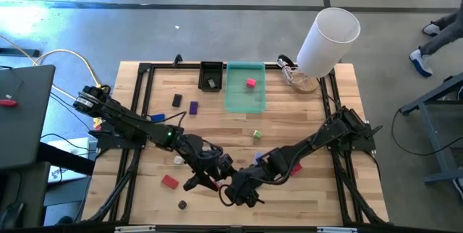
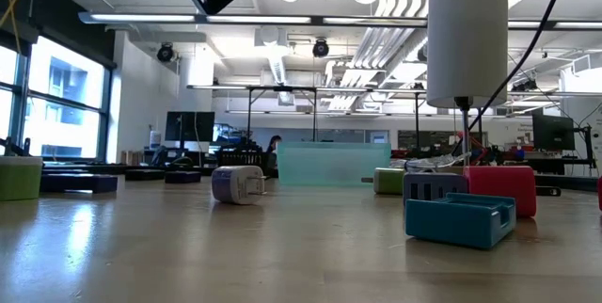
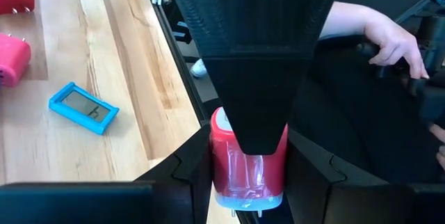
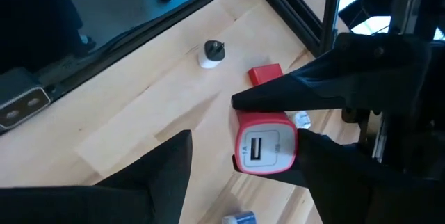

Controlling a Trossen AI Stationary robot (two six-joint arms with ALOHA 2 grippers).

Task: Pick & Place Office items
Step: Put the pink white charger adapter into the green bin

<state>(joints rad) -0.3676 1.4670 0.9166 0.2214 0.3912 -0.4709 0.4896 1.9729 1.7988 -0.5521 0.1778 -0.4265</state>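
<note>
Left gripper [image 1: 206,179]: we see its fingers clamped on a red charger plug [image 3: 247,165], lifted above the tabletop [image 1: 304,124] near the front edge.
Right gripper [image 1: 239,193]: just beside it, fingers part open, the plug between them.
Handling: we judge the plug light, rigid, smooth-sided; flat faces offer the surest hold.
</note>
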